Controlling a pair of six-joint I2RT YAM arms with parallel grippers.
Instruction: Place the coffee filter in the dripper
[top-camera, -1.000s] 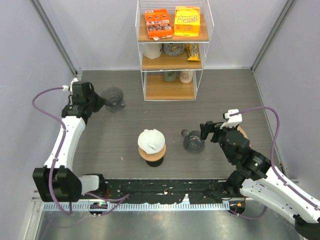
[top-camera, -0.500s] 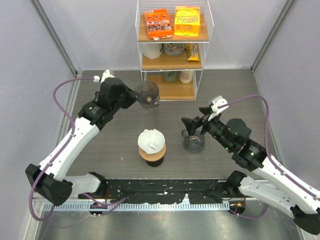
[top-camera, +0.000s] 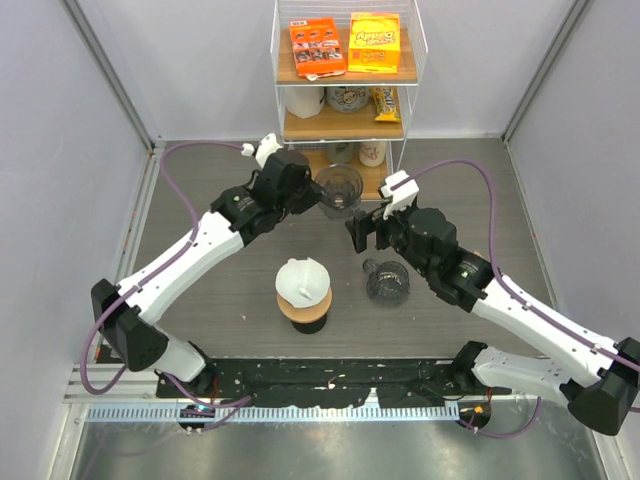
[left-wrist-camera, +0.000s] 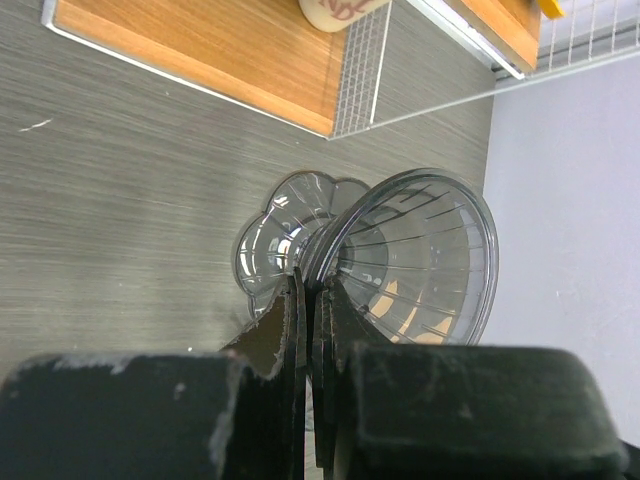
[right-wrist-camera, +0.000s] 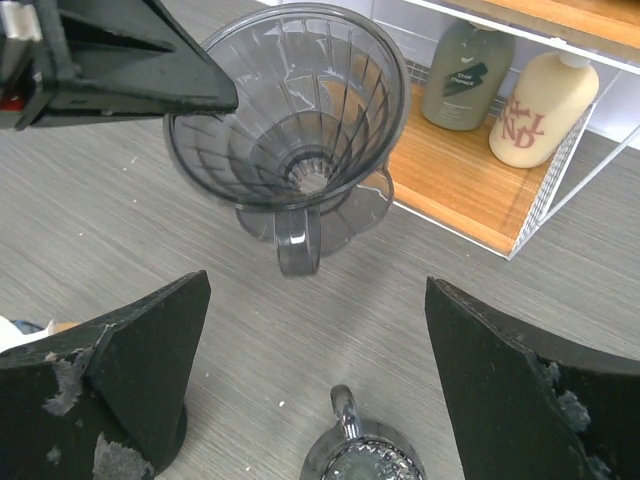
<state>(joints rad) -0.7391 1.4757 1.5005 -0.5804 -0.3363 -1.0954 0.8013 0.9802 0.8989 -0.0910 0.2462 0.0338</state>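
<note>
My left gripper is shut on the rim of a clear smoky dripper and holds it above the table in front of the shelf. In the left wrist view the closed fingers pinch the dripper at its wall. The white coffee filter sits on a round brown stand at the table's middle. My right gripper is open and empty, just right of and below the dripper. In the right wrist view the dripper hangs ahead of the open gripper.
A wire shelf with snack boxes, cups and bottles stands at the back. A dark glass mug stands right of the filter, under my right gripper; it also shows in the right wrist view.
My left arm has swung from the far left to the middle with the dripper in it. My right arm has reached forward and left toward the dripper. The filter has not moved.
</note>
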